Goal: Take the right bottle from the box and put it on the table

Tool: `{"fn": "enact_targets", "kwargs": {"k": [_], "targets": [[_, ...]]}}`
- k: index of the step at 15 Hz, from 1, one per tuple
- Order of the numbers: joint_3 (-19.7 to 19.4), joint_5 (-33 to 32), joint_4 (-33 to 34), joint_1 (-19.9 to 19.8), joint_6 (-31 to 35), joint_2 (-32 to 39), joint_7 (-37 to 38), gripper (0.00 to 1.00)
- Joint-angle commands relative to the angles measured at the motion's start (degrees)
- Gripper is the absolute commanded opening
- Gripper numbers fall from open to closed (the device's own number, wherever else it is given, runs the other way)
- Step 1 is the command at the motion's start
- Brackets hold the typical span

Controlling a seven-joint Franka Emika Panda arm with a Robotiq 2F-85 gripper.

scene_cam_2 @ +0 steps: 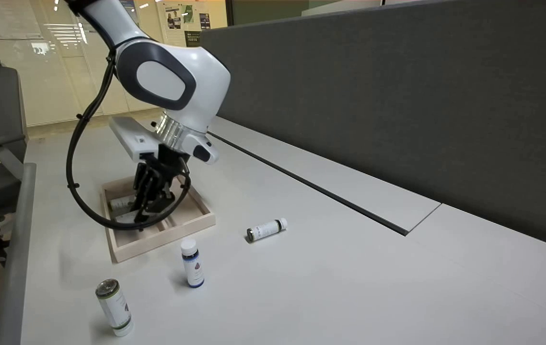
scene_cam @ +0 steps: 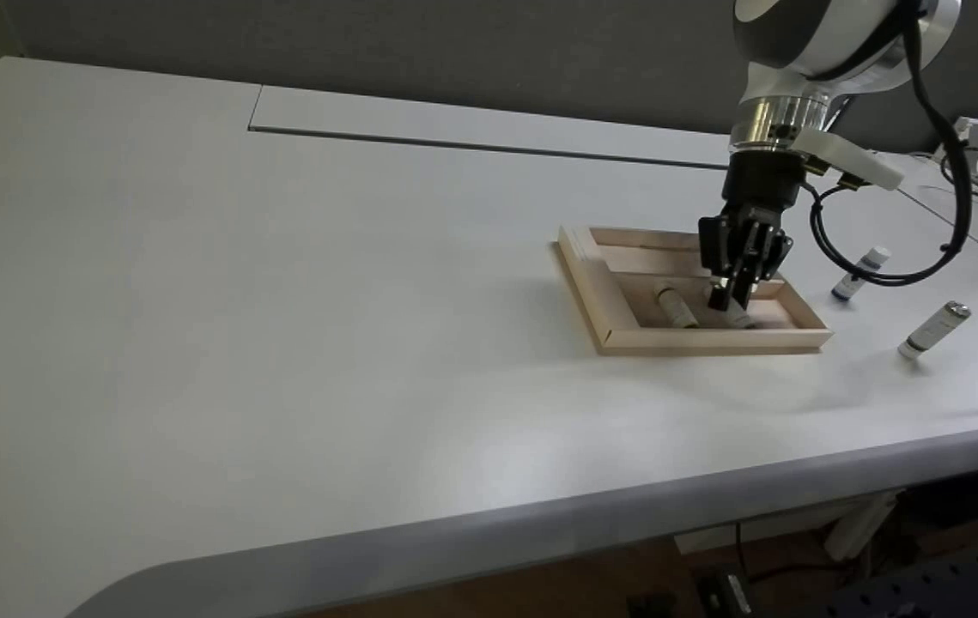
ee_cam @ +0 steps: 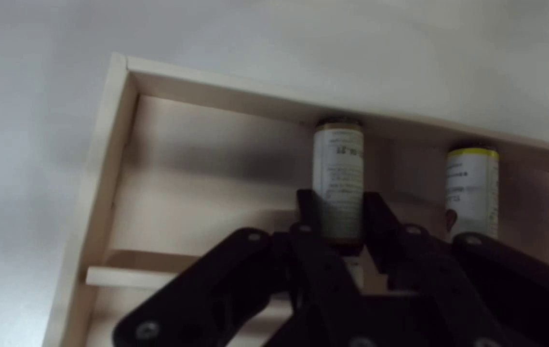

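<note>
The box is a shallow light-wood tray on the white table; its rim also shows in the wrist view. The right bottle lies in the box's larger compartment, its end by the rim wall. It also shows in both exterior views, partly hidden by the gripper. My gripper reaches down into the box, its fingers against both sides of the right bottle. The gripper also shows in both exterior views.
Another bottle lies beside it in the same compartment. Outside the box, a blue-based bottle stands upright, another stands cap down, and one lies on its side. A grey partition backs the table.
</note>
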Motion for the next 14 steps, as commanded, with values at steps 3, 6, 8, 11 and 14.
{"fn": "enact_targets", "kwargs": {"k": [3, 6, 8, 11, 14], "targets": [[0.7, -0.5, -0.3, 0.0, -1.5, -1.7, 1.9, 0.07], [1.3, -0.3, -2.7, 0.1, -2.6, -5.2, 1.7, 0.07], [1.5, -0.2, -4.4, 0.1, -3.9, -7.9, 1.5, 0.07], [0.4, -1.0, -8.9, 0.6, 0.0, -12.8, 2.6, 0.07], [-1.4, -2.9, -14.4, 0.3, 12.4, -16.4, 3.2, 0.07]]}}
